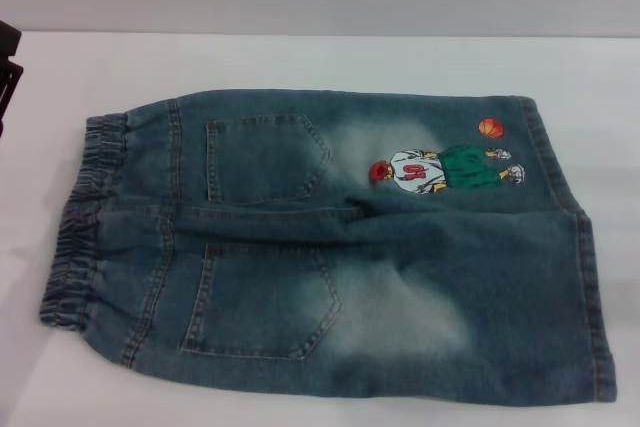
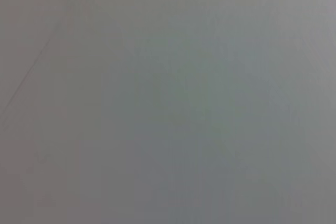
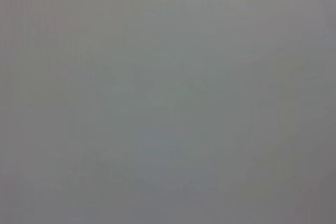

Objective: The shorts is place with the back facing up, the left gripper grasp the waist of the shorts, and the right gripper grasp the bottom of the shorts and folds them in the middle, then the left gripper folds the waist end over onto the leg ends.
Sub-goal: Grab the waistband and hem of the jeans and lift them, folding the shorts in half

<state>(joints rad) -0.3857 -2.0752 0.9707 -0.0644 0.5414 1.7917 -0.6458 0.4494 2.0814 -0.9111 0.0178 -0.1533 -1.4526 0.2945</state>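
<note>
The shorts (image 1: 330,247) lie spread flat on the white table (image 1: 300,62) in the head view, back side up, with two patch pockets showing. The ruffled waist (image 1: 75,222) is at the left. The leg ends (image 1: 590,287) are at the right. An embroidered basketball player (image 1: 440,169) sits on the far leg. A dark piece at the far left edge is part of my left gripper (image 1: 6,67), apart from the shorts and above the waist's far corner. My right gripper is out of view. Both wrist views show only a plain grey surface.
The table's far edge (image 1: 320,34) runs across the top of the head view, with a pale wall behind it. The shorts reach close to the near and right borders of that view.
</note>
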